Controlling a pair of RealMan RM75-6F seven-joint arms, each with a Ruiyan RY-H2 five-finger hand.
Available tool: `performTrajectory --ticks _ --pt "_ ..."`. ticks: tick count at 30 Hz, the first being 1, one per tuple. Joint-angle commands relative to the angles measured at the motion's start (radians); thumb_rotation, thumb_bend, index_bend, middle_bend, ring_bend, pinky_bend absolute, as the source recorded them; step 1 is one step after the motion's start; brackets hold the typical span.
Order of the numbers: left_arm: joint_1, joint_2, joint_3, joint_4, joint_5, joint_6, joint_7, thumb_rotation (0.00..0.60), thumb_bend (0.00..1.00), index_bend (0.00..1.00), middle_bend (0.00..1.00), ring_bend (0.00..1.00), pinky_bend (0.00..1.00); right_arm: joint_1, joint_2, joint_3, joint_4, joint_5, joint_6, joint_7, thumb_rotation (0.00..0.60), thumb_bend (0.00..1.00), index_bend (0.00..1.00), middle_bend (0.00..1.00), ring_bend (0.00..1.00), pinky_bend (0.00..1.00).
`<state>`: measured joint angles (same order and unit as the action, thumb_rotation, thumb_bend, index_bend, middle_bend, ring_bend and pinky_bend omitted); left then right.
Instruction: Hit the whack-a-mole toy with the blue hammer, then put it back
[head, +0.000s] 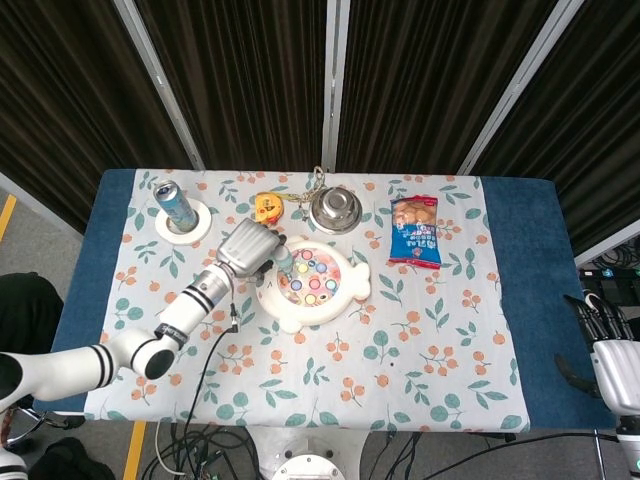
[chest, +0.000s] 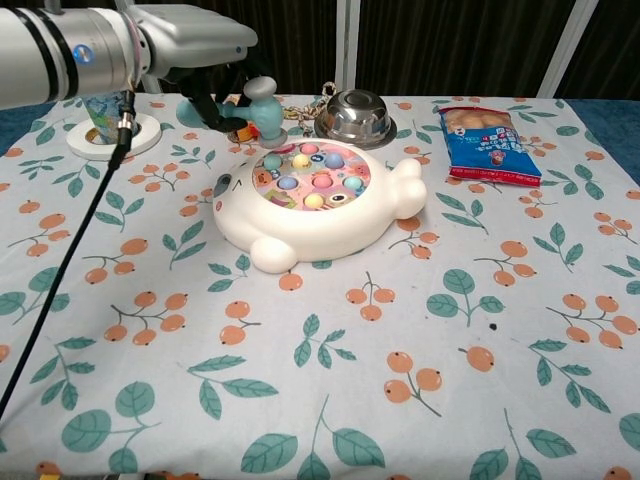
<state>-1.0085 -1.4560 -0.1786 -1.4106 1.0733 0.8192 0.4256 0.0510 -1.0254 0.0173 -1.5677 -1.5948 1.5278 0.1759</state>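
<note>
The white whack-a-mole toy sits mid-table with several coloured pegs on its round top. My left hand grips the blue hammer. The hammer's head hangs over the toy's far-left rim, just above the cloth beside it. Much of the handle is hidden inside my fingers. My right hand hangs open past the table's right edge, low in the head view, and holds nothing.
A drink can on a white coaster stands at the back left. A yellow tape measure, a steel bowl and a snack packet lie along the back. A black cable trails from my left wrist.
</note>
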Motion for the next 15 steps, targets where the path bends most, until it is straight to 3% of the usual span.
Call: performTrajectory --ticks 1,7,15 --pt "0.035 0.025 0.018 -0.016 0.013 0.025 -0.029 0.600 0.63 0.59 0.70 0.54 0.78 0.001 0.000 0.000 0.001 -0.002 -0.002 0.002 0.600 0.23 0.00 0.14 0.00 0.00" --pt "0.120 0.023 0.077 0.008 0.054 0.070 -0.106 0.600 0.62 0.59 0.68 0.53 0.76 0.007 -0.002 0.000 0.003 -0.003 -0.010 0.003 0.600 0.23 0.00 0.14 0.00 0.00" --pt "0.201 -0.031 0.125 0.118 0.118 0.092 -0.239 0.600 0.62 0.56 0.66 0.51 0.73 0.012 0.000 0.001 -0.006 -0.004 -0.018 -0.008 0.600 0.23 0.00 0.14 0.00 0.00"
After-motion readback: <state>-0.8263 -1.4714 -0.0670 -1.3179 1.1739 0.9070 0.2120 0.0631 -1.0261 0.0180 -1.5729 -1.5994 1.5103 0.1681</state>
